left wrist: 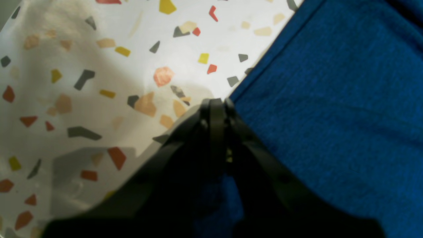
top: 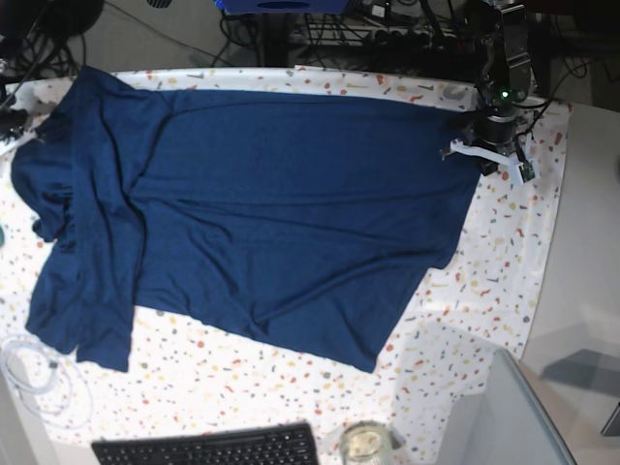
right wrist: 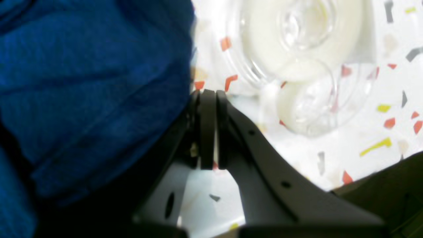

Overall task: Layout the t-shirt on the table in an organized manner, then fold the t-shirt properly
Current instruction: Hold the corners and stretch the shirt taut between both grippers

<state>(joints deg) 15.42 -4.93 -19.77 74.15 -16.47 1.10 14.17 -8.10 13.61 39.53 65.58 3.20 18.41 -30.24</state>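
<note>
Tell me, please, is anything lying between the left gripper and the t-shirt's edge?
Nothing visible does. The left gripper sits shut right at the hem of the t-shirt, with only bare table on its other side.

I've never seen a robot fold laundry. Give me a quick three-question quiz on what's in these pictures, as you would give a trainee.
1. True or false: the t-shirt is already folded into a neat square on the table.
2. In the base view, what lies at the table's bottom edge? A. keyboard B. book C. plate
3. Fill in: the jaws of the left gripper and the right gripper are both ___.

Key: 1 false, it lies spread out, rumpled at one side; 2 A; 3 shut.
</note>
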